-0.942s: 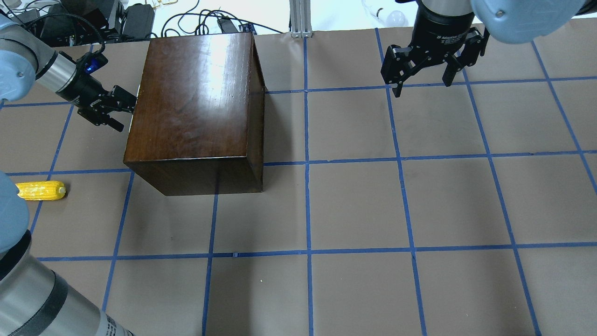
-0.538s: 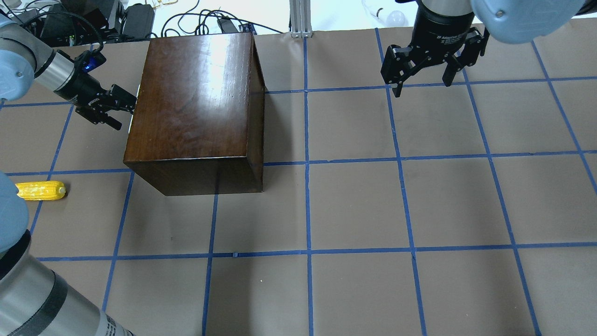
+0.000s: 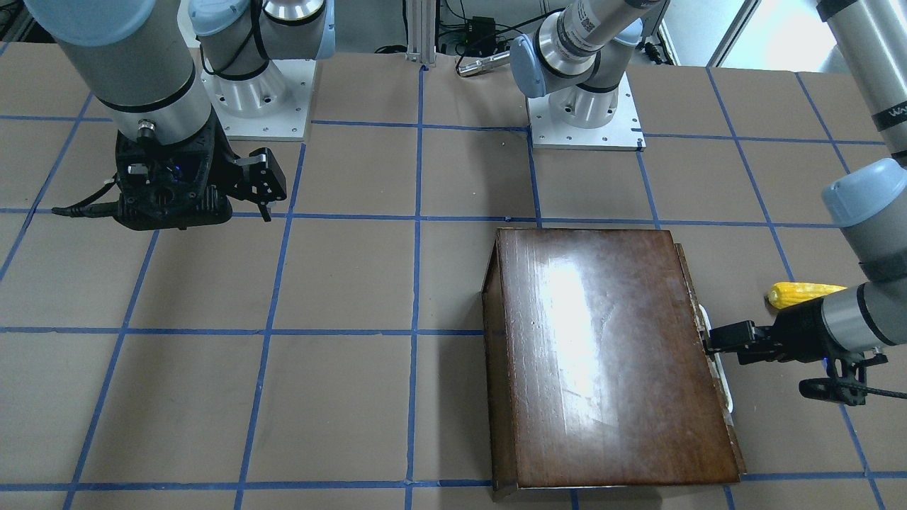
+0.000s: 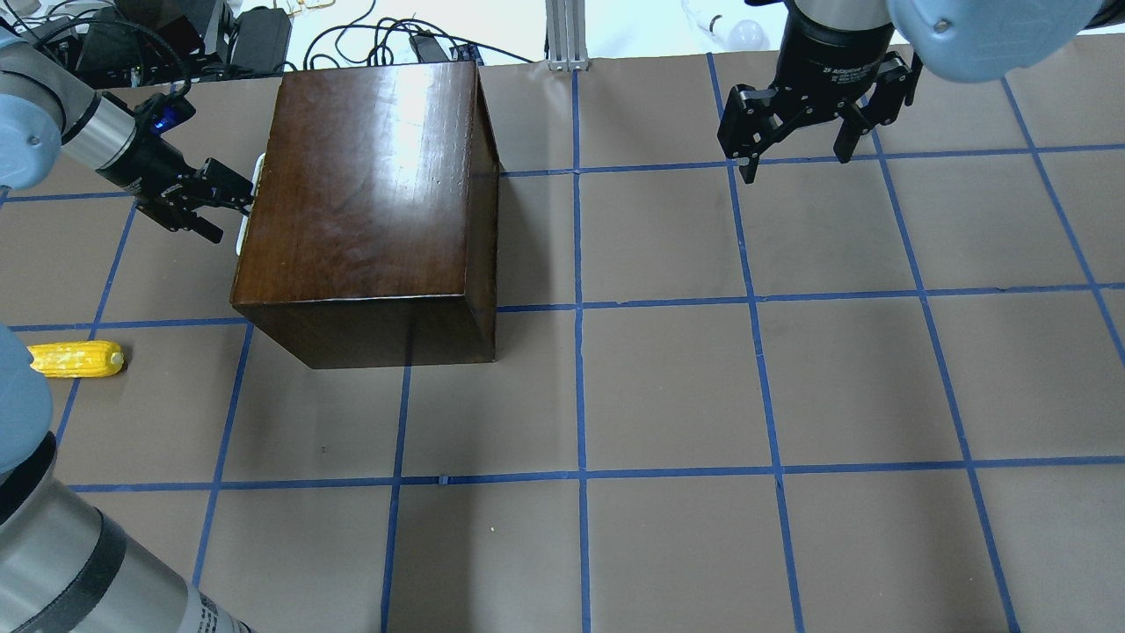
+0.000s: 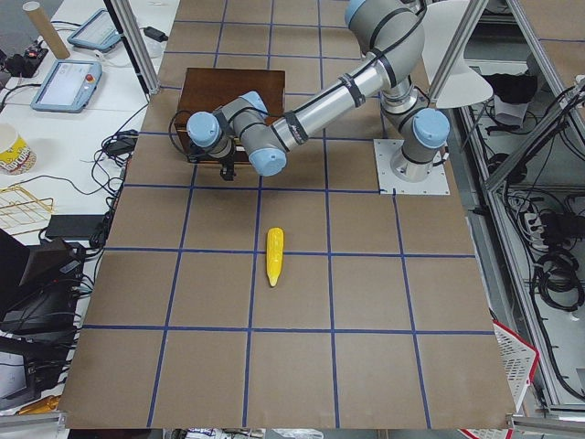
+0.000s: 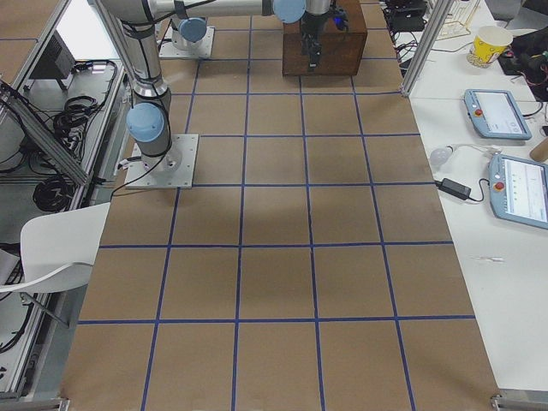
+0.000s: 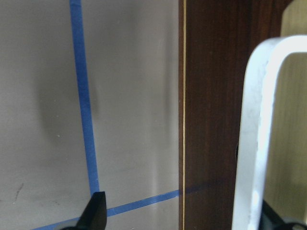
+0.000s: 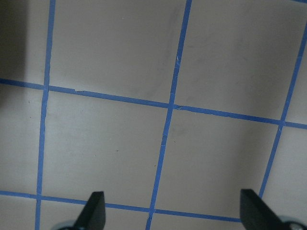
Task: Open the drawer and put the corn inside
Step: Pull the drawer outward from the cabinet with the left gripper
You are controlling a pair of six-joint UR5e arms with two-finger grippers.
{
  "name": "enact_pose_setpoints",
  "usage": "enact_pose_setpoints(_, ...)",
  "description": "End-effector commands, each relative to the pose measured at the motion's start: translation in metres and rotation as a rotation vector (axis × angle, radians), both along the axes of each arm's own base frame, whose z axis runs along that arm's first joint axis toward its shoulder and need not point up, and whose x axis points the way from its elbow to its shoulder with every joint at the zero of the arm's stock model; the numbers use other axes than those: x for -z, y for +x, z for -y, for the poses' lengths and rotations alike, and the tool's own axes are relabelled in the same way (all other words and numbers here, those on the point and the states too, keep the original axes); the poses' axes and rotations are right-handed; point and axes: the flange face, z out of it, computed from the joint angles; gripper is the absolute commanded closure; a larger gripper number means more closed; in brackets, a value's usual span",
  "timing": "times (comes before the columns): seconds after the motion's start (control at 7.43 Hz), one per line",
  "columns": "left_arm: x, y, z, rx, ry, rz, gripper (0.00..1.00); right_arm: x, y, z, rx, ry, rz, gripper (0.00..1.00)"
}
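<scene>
Two fingers spread wide, the left gripper (image 4: 233, 214) seems to hook one behind the drawer's (image 7: 216, 96) white handle (image 3: 723, 379), at the box's 9 o'clock overhead. The pull should run toward 9. The right gripper (image 4: 798, 167) hangs agape, holding nothing.

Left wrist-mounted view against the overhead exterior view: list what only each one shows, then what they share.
Only the wrist view: pale wood behind the white handle, seen close, with a left pincer fingertip on each side of it. Only the overhead: the corn, the box's whole glossy top and the open right pincer. Both: the handle, dark brown wood, blue tape and the left pincer.
</scene>
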Motion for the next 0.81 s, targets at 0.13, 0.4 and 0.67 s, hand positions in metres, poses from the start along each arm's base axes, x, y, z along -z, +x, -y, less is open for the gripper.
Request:
enact_pose_setpoints(0.13, -0.004, 0.013, 0.001, -0.011, -0.014, 0.021, 0.0, 0.0, 0.0, 0.0, 0.001, 0.001, 0.0, 0.0)
enact_pose_setpoints(0.4, -0.006, 0.03, -0.003, -0.036, -0.018, 0.023, 0.0, 0.0, 0.0, 0.0, 0.001, -0.001, 0.0, 0.0)
enact_pose_setpoints(0.67, -0.013, 0.04, 0.0, -0.044, -0.033, 0.032, 0.0, 0.0, 0.0, 0.0, 0.001, -0.001, 0.0, 0.0)
